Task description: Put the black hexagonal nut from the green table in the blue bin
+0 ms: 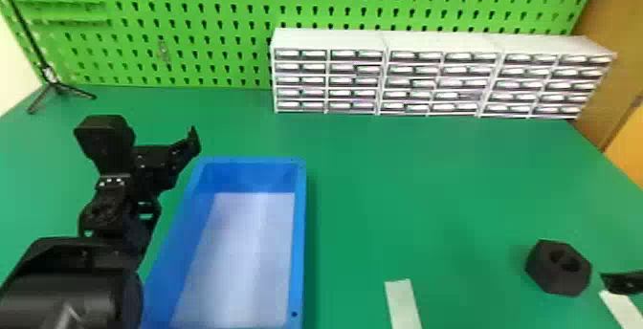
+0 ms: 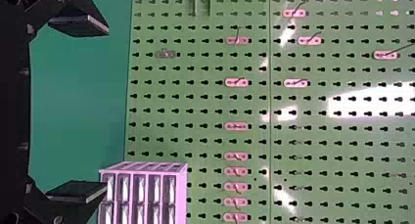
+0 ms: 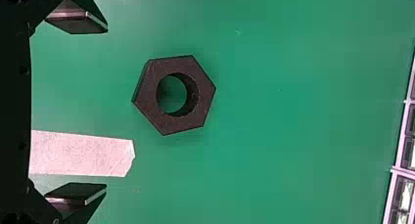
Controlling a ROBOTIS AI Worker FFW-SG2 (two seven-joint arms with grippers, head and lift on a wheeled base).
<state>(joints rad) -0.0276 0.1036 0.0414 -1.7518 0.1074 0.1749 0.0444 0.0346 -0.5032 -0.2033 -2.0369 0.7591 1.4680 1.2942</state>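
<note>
The black hexagonal nut (image 1: 557, 279) has a matt, lightly grained face. The blue bin (image 1: 298, 237) is smooth plastic with a soft sheen. The green table (image 1: 406, 184) is smooth. The far pegboard (image 1: 201, 70) is glossy and reflects light. The far-right panel (image 1: 617, 22) resembles wood.
</note>
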